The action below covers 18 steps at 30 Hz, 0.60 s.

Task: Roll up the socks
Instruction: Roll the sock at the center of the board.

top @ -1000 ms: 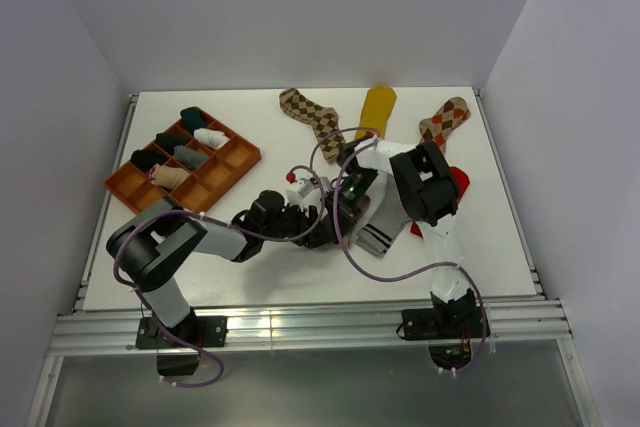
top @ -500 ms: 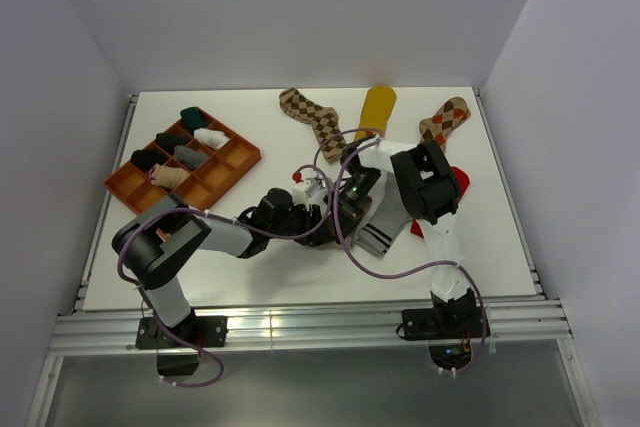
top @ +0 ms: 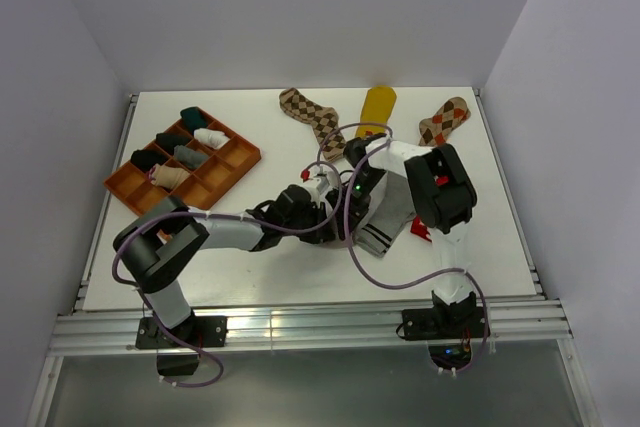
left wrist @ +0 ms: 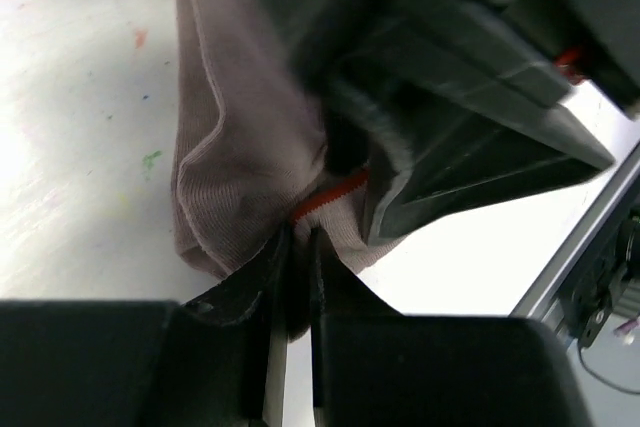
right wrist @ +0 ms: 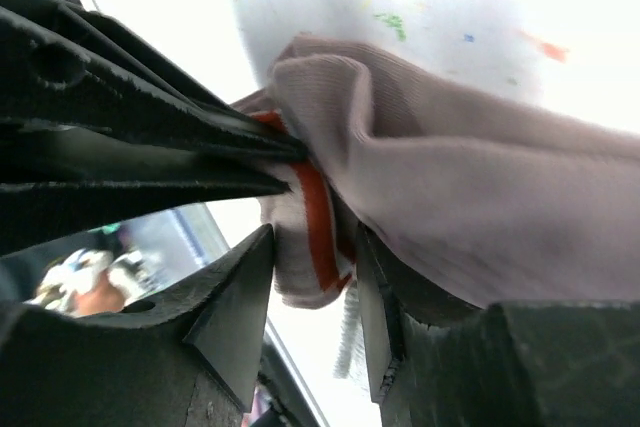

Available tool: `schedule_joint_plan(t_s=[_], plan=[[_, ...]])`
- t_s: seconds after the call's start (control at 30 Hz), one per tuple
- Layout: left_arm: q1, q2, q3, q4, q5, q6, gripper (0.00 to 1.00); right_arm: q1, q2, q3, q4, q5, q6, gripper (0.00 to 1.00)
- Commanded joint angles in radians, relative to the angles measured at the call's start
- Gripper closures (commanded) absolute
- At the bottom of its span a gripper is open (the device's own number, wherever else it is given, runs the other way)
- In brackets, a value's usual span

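Observation:
The taupe sock point(left wrist: 240, 147) lies bunched between both grippers at the table's middle. My left gripper point(left wrist: 297, 237) is shut on its red-striped cuff point(right wrist: 322, 215), pinching a thin fold. My right gripper point(right wrist: 315, 237) is open, its jaws standing apart on either side of the same cuff. In the top view the left gripper point(top: 325, 209) and right gripper point(top: 352, 195) meet tip to tip and hide that sock. The grey sock with black stripes point(top: 385, 219) lies flat under the right arm. A red sock point(top: 458, 179) shows beside it.
Two brown argyle socks point(top: 310, 115) point(top: 445, 122) and a mustard yellow sock point(top: 377, 107) lie along the far edge. An orange compartment tray point(top: 240, 152) with several rolled socks sits at the left. Purple cables loop over both arms.
My left gripper closed on the taupe cuff. My right gripper, shut a second ago, has opened round the same cuff, and its arm has shifted slightly.

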Motion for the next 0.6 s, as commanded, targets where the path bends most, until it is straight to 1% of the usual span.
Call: schedule_joint_plan(t_s=[0.0, 0.17, 0.23, 0.27, 0.37, 0.47, 0.57], plan=[[-0.015, -0.011, 0.011, -0.230, -0.090, -0.046, 1.00, -0.015, -0.084, -0.028, 0.131, 0.104, 0.032, 0.53], [-0.021, -0.020, 0.029, -0.302, -0.114, -0.099, 1.00, -0.043, -0.155, -0.051, 0.181, 0.136, 0.078, 0.54], [-0.027, -0.023, 0.049, -0.327, -0.126, -0.122, 1.00, -0.060, -0.170, -0.059, 0.220, 0.159, 0.110, 0.57], [-0.030, -0.023, 0.055, -0.371, -0.127, -0.125, 1.00, -0.068, -0.184, -0.064, 0.235, 0.173, 0.119, 0.59], [-0.035, -0.029, 0.077, -0.438, -0.139, -0.163, 1.00, -0.081, -0.205, -0.076, 0.306, 0.226, 0.153, 0.63], [-0.038, -0.037, 0.089, -0.480, -0.127, -0.200, 1.00, -0.078, -0.203, -0.065, 0.320, 0.248, 0.172, 0.63], [-0.042, -0.049, 0.115, -0.544, -0.127, -0.226, 1.00, -0.075, -0.161, -0.015, 0.294, 0.256, 0.175, 0.63]])
